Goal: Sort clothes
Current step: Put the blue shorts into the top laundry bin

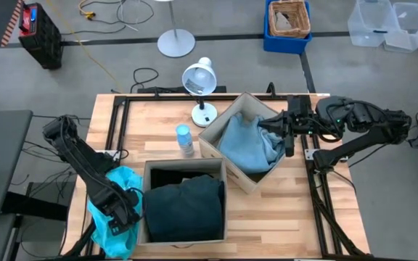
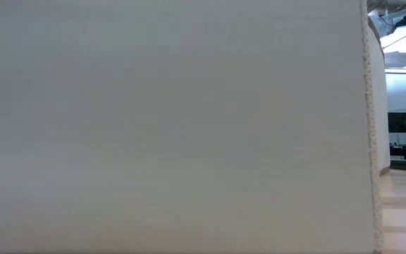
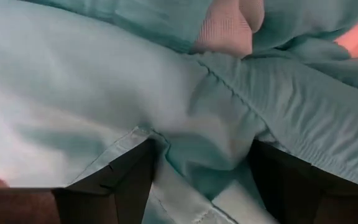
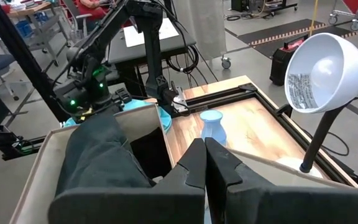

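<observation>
Left tool (image 1: 125, 210) is down at the near left corner of the tabletop (image 1: 281, 210), and we can see its fingers (image 3: 114, 186) part open over the turquoise garment (image 1: 111, 217), with cloth showing between them in the wrist view. That garment hangs partly over the tabletop's edge, just beside the near box (image 1: 183, 168), which holds the dark green garment (image 1: 183, 210). Right tool (image 1: 285, 130) sits at the rim of the far box (image 1: 245, 109) with its fingers (image 4: 194, 165) pressed together, nothing between them. Pale blue garment (image 1: 251, 145) is piled in that box. A small blue bottle (image 1: 185, 139) and a white desk lamp (image 1: 199, 78) stand near the boxes.
</observation>
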